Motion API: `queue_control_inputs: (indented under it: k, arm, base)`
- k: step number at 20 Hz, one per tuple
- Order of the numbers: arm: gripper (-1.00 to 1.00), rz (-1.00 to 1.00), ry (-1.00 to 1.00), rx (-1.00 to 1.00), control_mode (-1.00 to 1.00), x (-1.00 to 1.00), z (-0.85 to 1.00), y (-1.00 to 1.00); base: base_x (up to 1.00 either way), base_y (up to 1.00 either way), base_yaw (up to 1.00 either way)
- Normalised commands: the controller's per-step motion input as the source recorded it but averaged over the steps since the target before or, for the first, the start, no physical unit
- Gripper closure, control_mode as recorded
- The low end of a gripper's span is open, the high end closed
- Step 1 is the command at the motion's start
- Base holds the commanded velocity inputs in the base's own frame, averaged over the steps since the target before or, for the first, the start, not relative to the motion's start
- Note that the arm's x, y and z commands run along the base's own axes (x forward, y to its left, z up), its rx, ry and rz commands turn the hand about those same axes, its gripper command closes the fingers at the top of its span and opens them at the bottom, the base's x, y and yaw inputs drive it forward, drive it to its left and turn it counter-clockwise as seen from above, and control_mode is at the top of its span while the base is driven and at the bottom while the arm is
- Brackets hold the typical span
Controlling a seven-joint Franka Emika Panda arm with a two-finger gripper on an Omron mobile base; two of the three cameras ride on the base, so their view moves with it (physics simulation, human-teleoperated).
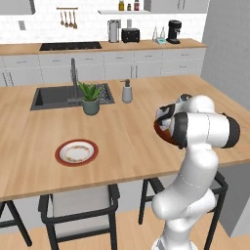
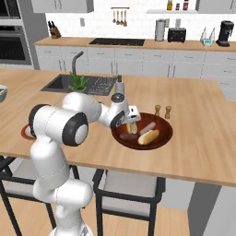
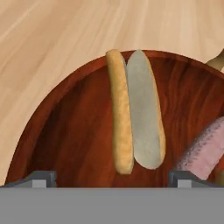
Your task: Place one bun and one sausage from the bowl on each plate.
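Observation:
The dark reddish-brown bowl (image 2: pixel 162 138) sits on the wooden island near its front edge. In it lie two buns (image 2: pixel 148 137) and two sausages (image 2: pixel 147 127), one of them darker (image 2: pixel 127 136). My gripper (image 2: pixel 131 127) hangs open over the bowl's left part. In the hand view a split bun (image 3: pixel 135 127) lies lengthwise on the bowl's floor (image 3: pixel 65 131), between and just ahead of my open gripper (image 3: pixel 112 178). A pink sausage (image 3: pixel 203 153) lies to its right. A red-rimmed plate (image 1: pixel 75 152) lies far to the left on the island. My arm hides most of the bowl (image 1: pixel 158 130) in the left base view.
Two small shakers (image 2: pixel 162 111) stand just behind the bowl. A sink (image 1: pixel 53 96), a potted plant (image 1: pixel 91 97) and a soap dispenser (image 1: pixel 127 92) are at the island's back. A pale bowl (image 2: pixel 2 92) shows at the far left. Stools (image 1: pixel 80 205) stand under the front edge.

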Motion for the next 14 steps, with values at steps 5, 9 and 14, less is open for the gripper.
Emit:
queue_control_inputs:
  k: [5,9,14]
  arm:
    - [-1.0,-0.08,0.13,0.0,-1.0,0.62,-0.08,0.0]
    - [-1.0,-0.07,0.19,0.0,-1.0,0.44,-0.26,-0.03]
    - [-1.0,-0.04,0.08,0.0,-1.0,0.13,-0.3,-0.08]
  base:
    - [0.0,0.0,0.0]
    - [0.0,0.0,0.0]
    - [0.0,0.0,0.0]
